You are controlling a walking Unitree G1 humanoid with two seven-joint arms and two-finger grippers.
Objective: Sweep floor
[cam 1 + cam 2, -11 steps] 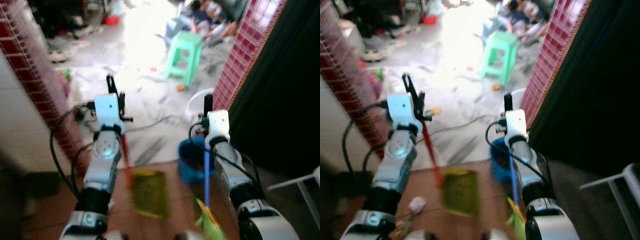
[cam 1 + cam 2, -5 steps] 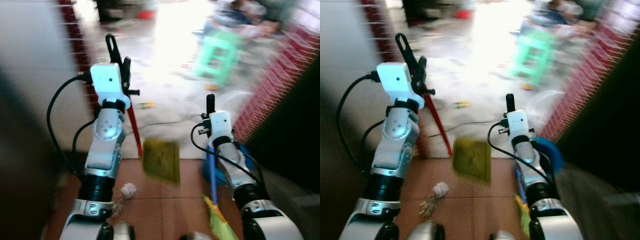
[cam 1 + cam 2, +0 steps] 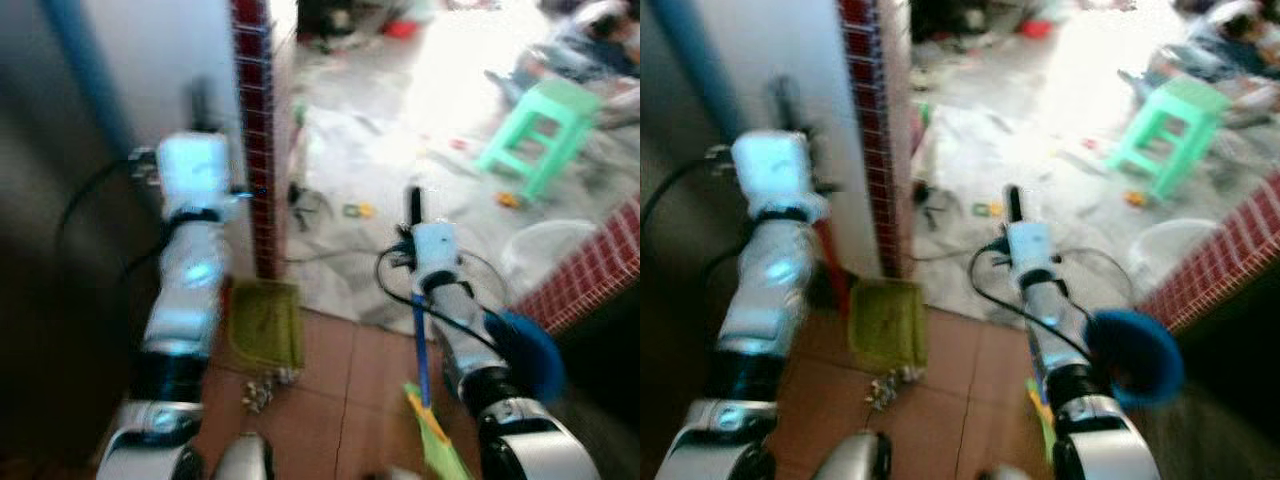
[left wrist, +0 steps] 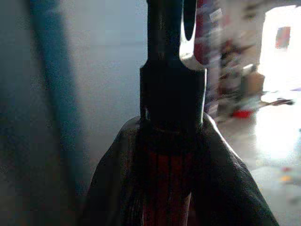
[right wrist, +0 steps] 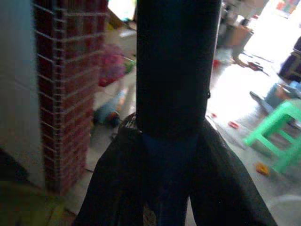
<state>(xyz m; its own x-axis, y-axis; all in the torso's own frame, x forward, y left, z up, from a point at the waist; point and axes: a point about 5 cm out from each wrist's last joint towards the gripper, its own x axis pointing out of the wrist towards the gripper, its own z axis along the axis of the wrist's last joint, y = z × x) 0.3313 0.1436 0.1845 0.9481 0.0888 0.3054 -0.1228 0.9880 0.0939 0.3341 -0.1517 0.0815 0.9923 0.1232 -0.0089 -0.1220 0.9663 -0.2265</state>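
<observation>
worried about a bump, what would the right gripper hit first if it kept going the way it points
Hedged, since depth is blurry: the right gripper, shut on the blue broom handle, points out over the pale floor. That way looks free at first; farther along lie scattered litter and the green stool.

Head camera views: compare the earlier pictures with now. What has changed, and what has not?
The camera swung left: the green stool shifted right, the red-tiled pillar came centre. The dustpan now sits by the litter. Unchanged: left gripper grips the dustpan handle, right gripper the broom.
</observation>
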